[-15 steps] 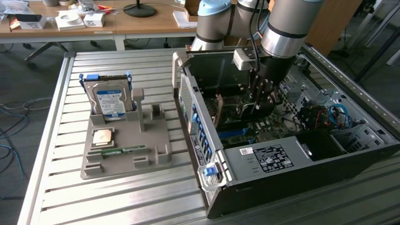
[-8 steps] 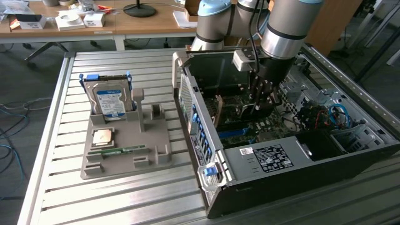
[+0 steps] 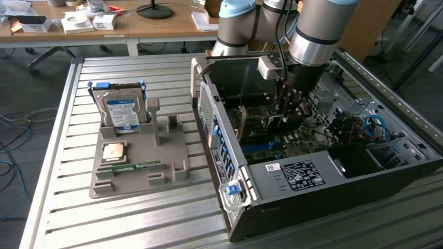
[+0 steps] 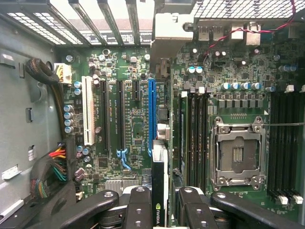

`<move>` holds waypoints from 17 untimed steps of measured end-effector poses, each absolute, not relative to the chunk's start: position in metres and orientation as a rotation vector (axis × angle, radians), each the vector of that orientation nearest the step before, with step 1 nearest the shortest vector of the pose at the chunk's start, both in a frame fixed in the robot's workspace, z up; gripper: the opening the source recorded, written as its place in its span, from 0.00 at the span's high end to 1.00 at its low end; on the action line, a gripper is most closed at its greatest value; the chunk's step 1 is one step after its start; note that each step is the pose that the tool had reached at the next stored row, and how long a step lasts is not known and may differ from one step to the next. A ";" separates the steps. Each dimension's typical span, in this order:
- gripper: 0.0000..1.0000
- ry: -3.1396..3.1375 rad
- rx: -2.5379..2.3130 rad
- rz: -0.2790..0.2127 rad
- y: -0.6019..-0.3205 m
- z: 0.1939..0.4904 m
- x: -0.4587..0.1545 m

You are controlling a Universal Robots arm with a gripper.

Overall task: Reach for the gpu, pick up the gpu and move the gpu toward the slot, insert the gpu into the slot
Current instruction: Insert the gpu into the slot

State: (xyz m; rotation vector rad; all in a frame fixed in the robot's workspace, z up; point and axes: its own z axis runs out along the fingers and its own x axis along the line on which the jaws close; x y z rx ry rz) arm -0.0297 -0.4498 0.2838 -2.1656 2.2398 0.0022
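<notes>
My gripper (image 4: 162, 207) is shut on the gpu (image 4: 160, 181), a thin dark card seen edge-on with a green-and-black logo label between the black fingers (image 4: 138, 210). Its pale metal end bracket (image 4: 174, 28) reaches the case's rear grille. The card stands over the green motherboard (image 4: 136, 138), close beside the blue connector strip (image 4: 151, 114). A long black slot (image 4: 122, 114) lies parallel on the far side of that blue strip. The card hides whatever lies under its own edge. In the exterior view my gripper (image 3: 287, 116) reaches deep into the open computer case (image 3: 291, 176).
The square silver CPU socket (image 4: 237, 152) and black memory strips (image 4: 196, 138) flank the card. A bundle of coloured wires (image 4: 52, 167) lies by the case wall. Outside, a grey fixture (image 3: 138, 155) carries a blue-labelled hard drive (image 3: 124, 111), a processor chip (image 3: 114, 152) and a green memory stick (image 3: 132, 167).
</notes>
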 end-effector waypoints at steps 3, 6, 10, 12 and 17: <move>0.73 2.236 -2.169 0.002 -0.450 0.284 -0.030; 0.73 2.231 -2.175 0.002 -0.450 0.284 -0.030; 0.73 2.220 -2.186 0.003 -0.450 0.284 -0.030; 0.73 2.219 -2.187 0.003 -0.450 0.284 -0.030; 0.73 2.218 -2.188 0.003 -0.450 0.283 -0.030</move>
